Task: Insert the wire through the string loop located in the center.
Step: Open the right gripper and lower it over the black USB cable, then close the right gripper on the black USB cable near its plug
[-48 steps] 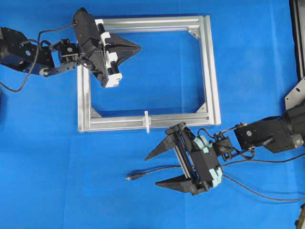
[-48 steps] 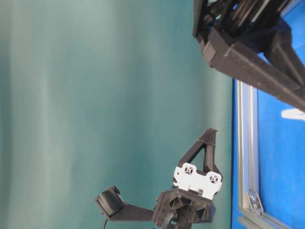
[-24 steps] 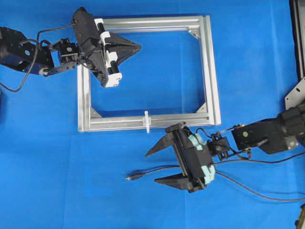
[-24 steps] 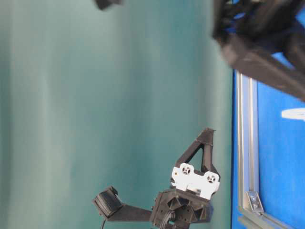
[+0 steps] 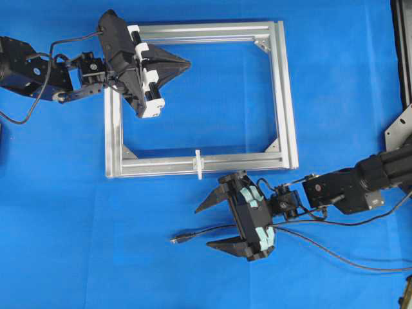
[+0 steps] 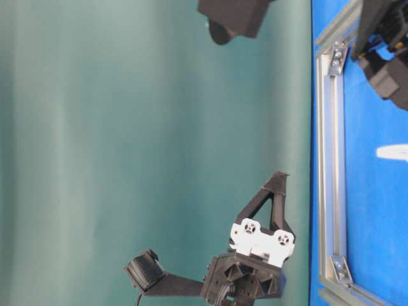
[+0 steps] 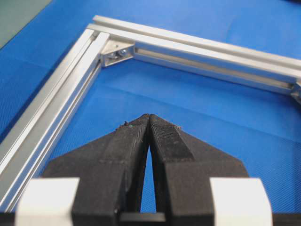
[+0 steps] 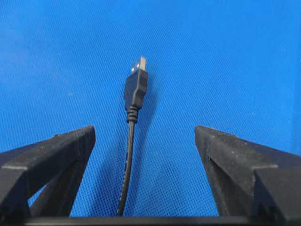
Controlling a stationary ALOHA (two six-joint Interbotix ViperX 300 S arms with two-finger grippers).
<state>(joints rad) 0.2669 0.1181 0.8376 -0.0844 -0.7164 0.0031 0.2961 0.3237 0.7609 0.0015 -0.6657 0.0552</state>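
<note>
Between the spread fingers of the right gripper [image 8: 143, 176], the wire [image 8: 128, 162] is judged light and limp, best pinched just behind its plug [image 8: 135, 88].

Light is bright and even across all four views, with soft, short shadows. In the overhead view the frame [image 5: 199, 96] throws a thin dark edge toward 12 o'clock and shows mild glare on its bars. The table-level view is turned on its side, its backdrop smooth and featureless (the dark shapes at 12 and 2 o'clock are blurred). The left wrist view softens toward 6 o'clock. The right wrist view keeps the wire [image 8: 135, 92] sharp, with a faint shadow beside it.
</note>
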